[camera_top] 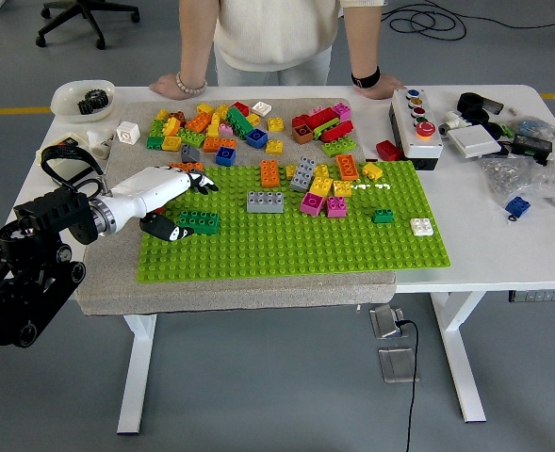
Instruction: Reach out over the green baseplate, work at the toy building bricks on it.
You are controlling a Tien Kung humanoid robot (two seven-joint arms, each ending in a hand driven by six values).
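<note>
Left robot hand (pixel 169 193) fingers spread, empty, beside dark green brick (pixel 200 221) on green baseplate (pixel 286 247); no legible writing

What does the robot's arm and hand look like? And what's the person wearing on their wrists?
The robot's left arm is black and chunky, with a black cable loop above it. Its left hand has a white shell and black fingertips. The person wears a beaded bracelet on one wrist and a black watch on the other.
</note>
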